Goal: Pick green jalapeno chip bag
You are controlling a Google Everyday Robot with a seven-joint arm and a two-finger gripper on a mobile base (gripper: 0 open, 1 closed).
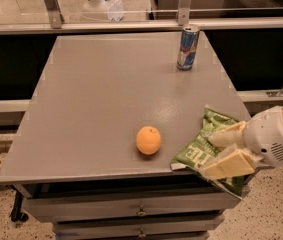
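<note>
The green jalapeno chip bag lies at the table's front right corner, its lower end hanging over the front edge. My gripper reaches in from the right. Its two cream fingers are closing on the bag's right side, one above and one below it. The white wrist sits just off the table's right edge. The bag's right part is hidden behind the fingers.
An orange sits just left of the bag near the front edge. A blue and silver drink can stands upright at the back right. The grey table has drawers below. A rail and glass panel run behind.
</note>
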